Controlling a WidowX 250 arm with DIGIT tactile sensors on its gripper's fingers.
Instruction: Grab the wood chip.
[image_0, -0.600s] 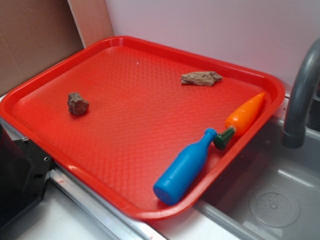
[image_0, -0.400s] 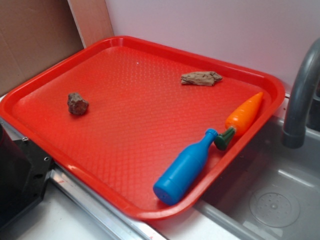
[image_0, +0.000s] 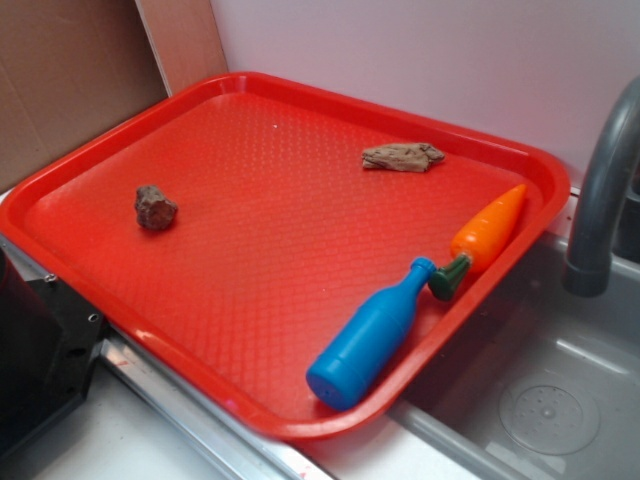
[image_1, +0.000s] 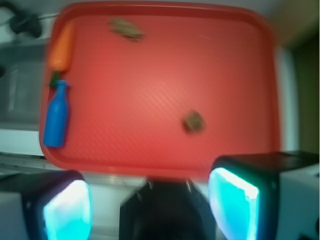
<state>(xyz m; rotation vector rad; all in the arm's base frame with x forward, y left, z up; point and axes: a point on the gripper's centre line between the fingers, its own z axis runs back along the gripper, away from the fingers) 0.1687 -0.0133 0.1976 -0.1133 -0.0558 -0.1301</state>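
The wood chip (image_0: 402, 157), a flat jagged tan-brown piece, lies on the red tray (image_0: 250, 90) near its far right side. In the blurred wrist view the wood chip (image_1: 126, 29) sits at the tray's (image_1: 150, 165) far edge, left of centre. My gripper (image_1: 150, 207) hovers high above the tray's near edge, well away from the chip. Its cyan pads (image_1: 232, 202) stand wide apart with nothing between them. The exterior view does not show the gripper.
A dark reddish-brown rock (image_0: 155, 207) lies on the tray's left. A blue toy bottle (image_0: 370, 335) and an orange toy carrot (image_0: 485, 235) lie along its right edge. A grey sink (image_0: 540, 390) and faucet (image_0: 600, 190) stand to the right. A black robot base (image_0: 35, 350) is at lower left.
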